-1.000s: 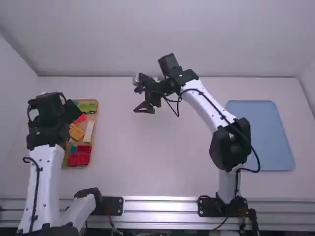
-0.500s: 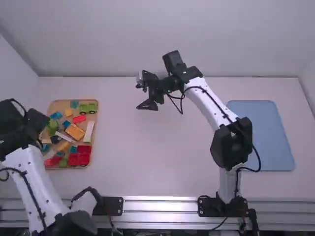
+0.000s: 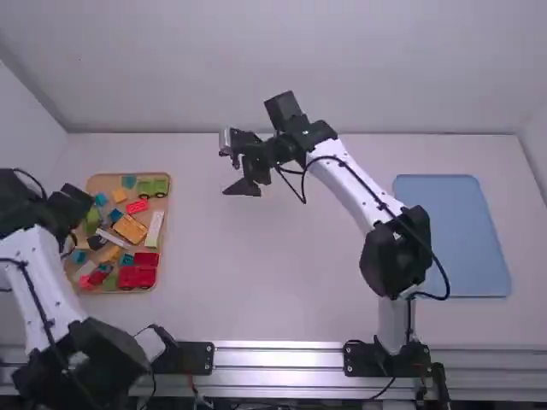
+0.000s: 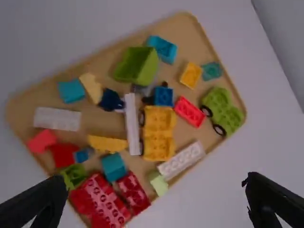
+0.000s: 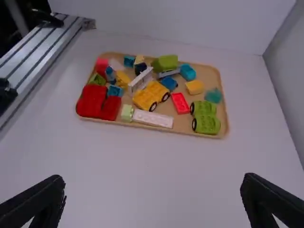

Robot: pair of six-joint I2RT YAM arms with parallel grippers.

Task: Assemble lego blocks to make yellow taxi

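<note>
Okay, yellow wheeled block (image 3: pixel 130 229) lies near the middle of the wooden tray (image 3: pixel 165 213), left side of the high view, tilted on a diagonal with other bricks packed around it. Left gripper (image 3: pixel 68 207) is at the left edge of that view, up over the tray's left side; in its wrist view the left gripper (image 4: pixel 156 183) has jaws wide apart, with the yellow wheeled block beyond the fingertips, not touching them. Right gripper (image 3: pixel 244 186) is upper middle of the frame, well apart from the tray; its wrist view has the jaws spread wide too, tray farther off past the tips. Surface: white table (image 3: pixel 256 273), plain pale wall (image 3: pixel 256 68) across the top, metal rail (image 3: pixel 273 357) along the bottom. Blue board (image 3: pixel 453 235) lies flat at the right of the frame. Around the yellow wheeled block: white bar (image 4: pixel 133 124) close alongside its wheels, blue block (image 4: pixel 164 96) at one end, white brick (image 3: pixel 154 229) on its right in the high view, red brick (image 3: pixel 137 206) just above. Green wheeled block (image 3: pixel 153 187) in the tray's upper right corner, large red blocks (image 3: pixel 137 272) lower right, small yellow block (image 3: pixel 119 196) toward the top. White bar and blue block crowd the wheeled block most.
</note>
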